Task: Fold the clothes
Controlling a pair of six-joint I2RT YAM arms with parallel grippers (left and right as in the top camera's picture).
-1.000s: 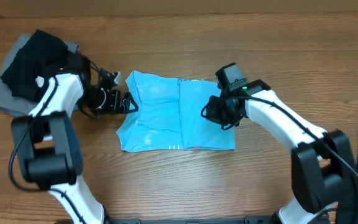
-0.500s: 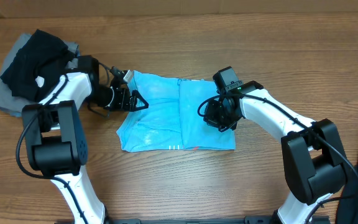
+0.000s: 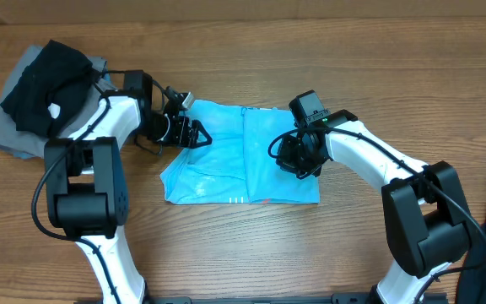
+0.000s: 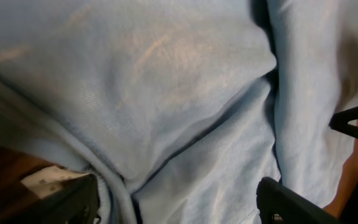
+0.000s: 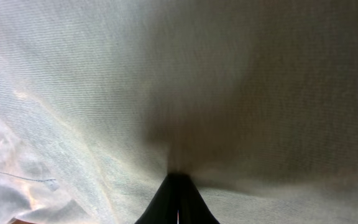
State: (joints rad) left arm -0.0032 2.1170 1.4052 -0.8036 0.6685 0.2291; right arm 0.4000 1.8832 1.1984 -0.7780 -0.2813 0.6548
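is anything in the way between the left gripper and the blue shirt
Nothing visible. The left gripper hangs open right over the light blue T-shirt at its upper left edge, with only cloth between its fingers. The black and grey pile lies apart, on the arm's far side from the shirt.

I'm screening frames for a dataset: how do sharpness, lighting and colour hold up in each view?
Overhead: sharp, evenly lit, faint sheen on the light blue folded T-shirt. Left wrist: soft focus, warm highlight on the cloth, dark fingertips in the bottom corners. Right wrist: cloth fills the frame, washed to grey-white, with a dark shadow above the shut right gripper.
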